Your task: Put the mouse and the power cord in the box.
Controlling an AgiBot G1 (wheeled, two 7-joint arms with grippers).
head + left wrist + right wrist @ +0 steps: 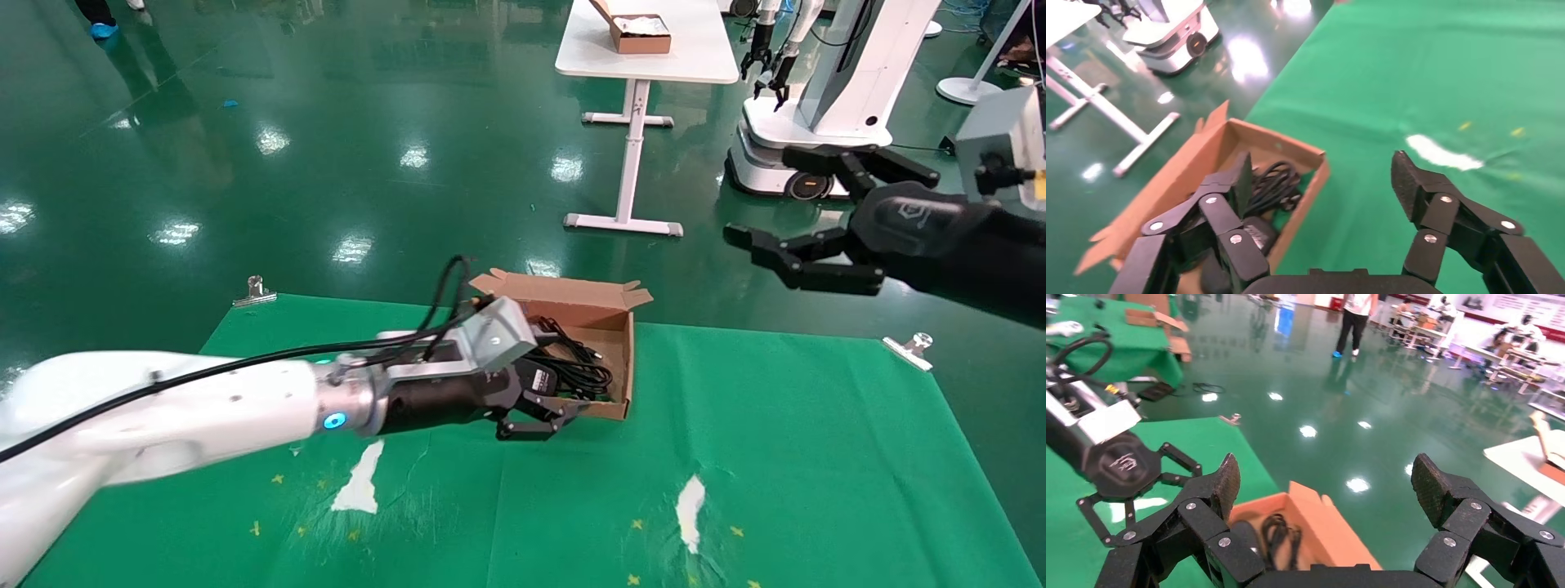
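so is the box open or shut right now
Open. The box has its lid flap standing up at the far edge, and the coiled power cord shows inside. The open left gripper hovers at its near corner.

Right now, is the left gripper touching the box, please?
Cannot tell. The left gripper straddles the near wall of the box in the left wrist view, but no contact or gap shows plainly.

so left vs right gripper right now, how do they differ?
The left gripper sits low at the box's near edge over the table; the right gripper hangs high, off past the table. Left is on a white arm; right's is out of view. Both are open and empty.
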